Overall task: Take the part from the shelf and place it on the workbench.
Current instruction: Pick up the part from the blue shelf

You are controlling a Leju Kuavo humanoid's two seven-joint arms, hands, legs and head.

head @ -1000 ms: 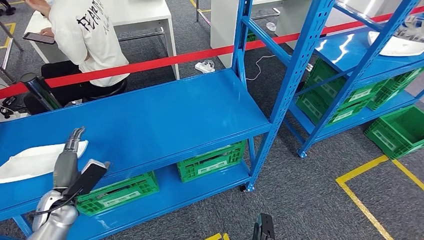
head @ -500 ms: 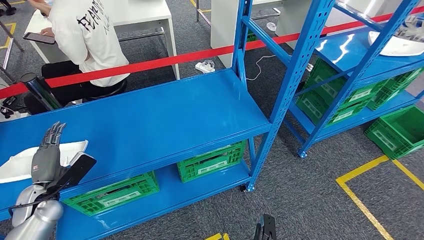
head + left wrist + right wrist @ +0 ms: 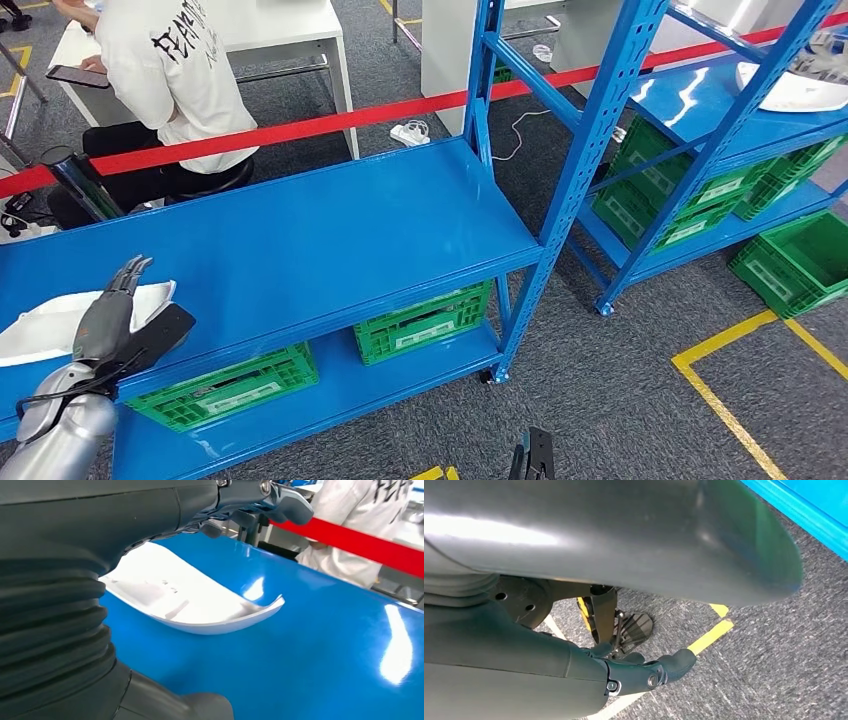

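A: L hand [image 3: 108,318] state?

B: Fingers apart, holding nothing. It hovers over the near end of the part [image 3: 60,322], fingertips past its edge; the wrist view shows a gap between hand [image 3: 260,500] and part [image 3: 195,600]. No contact that I can see.

A: Where's the part?

B: Flat on the blue shelf [image 3: 300,240], far left, concave side up, thin curved white shell. Not on any workbench yet.

A: R hand?

B: R hand [image 3: 644,672] hangs low by the floor, fingers look loosely curled, nothing in it. Can't tell beyond that.

A: Risks?

B: Mainly slip. Shell is thin, glossy, sits on a slick shelf, so if fingers press down off-centre it likely skids or tips rather than gets gripped. Grabbing one end only means the long side could droop and twist out during the lift.

A: Anything around?

B: Shelf post [image 3: 590,150] to the right, red tape [image 3: 330,122] behind, a person [image 3: 170,70] seated beyond it. A wide swing w/ the part could clip the post.
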